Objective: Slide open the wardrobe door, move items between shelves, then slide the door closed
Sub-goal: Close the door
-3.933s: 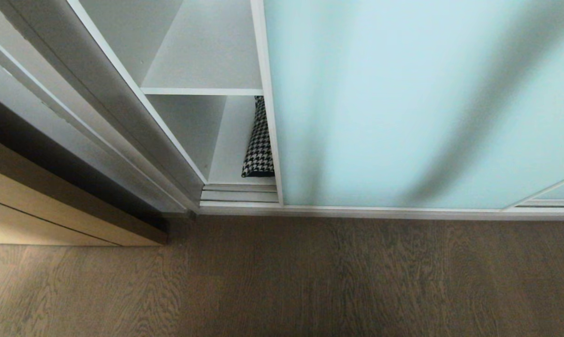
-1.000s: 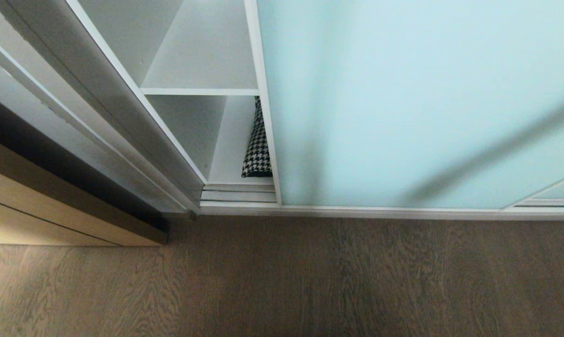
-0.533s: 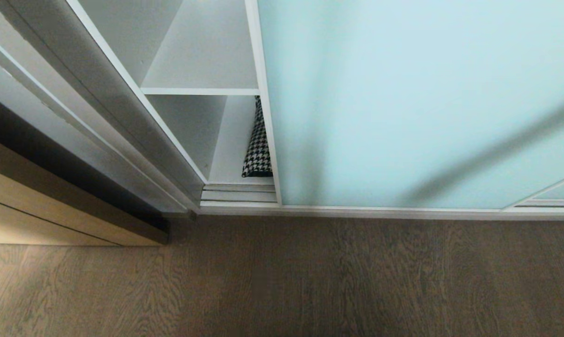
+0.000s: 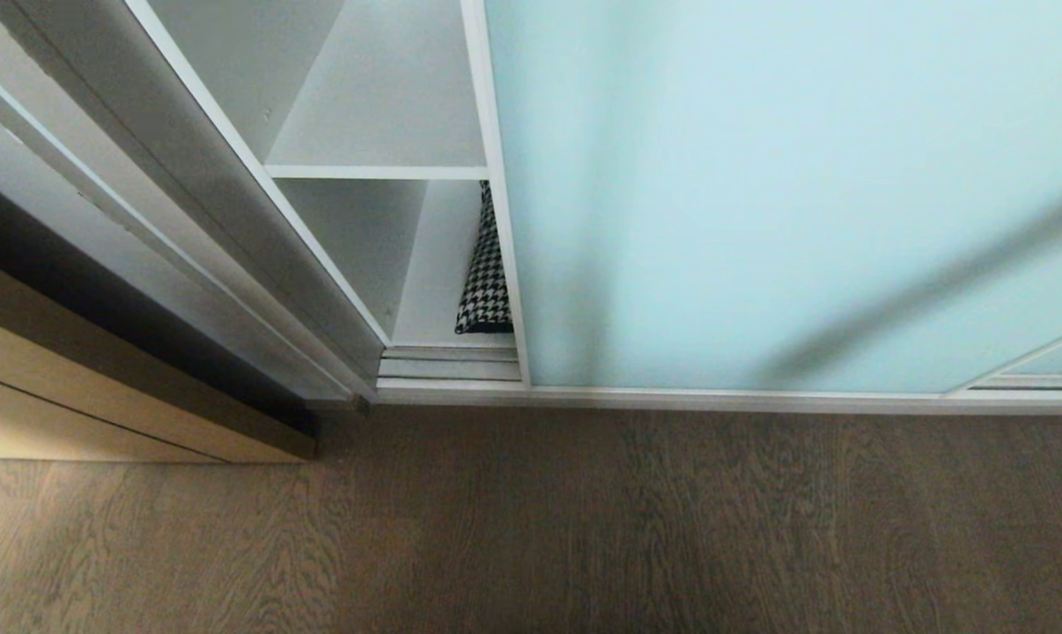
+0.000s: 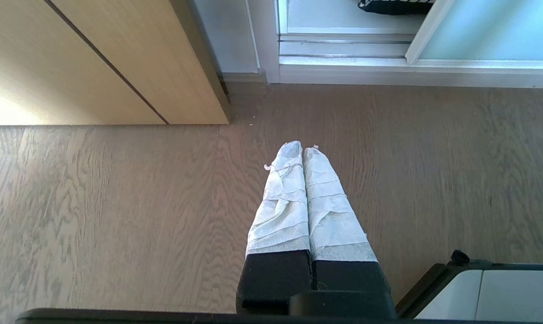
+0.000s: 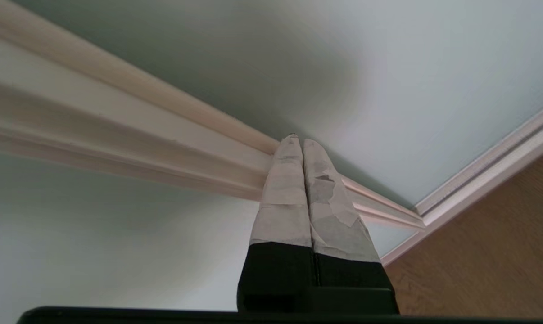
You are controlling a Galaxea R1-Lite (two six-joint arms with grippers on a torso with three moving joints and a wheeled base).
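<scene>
Slid leftward, the sliding wardrobe door — frosted blue-green, silver-framed — meets the right end effector, closed and empty.

The sliding wardrobe door is frosted glass, pale blue-green and matt, edged with a thin, smooth silvery metal frame. At about 10 o'clock from it, the shelves look like plain matt white board. The houndstooth piece is woven cloth. The floor is brown wood-grain with a dull finish. Both the left gripper and the right gripper have fingers wrapped in wrinkly white tape over black plastic.
</scene>
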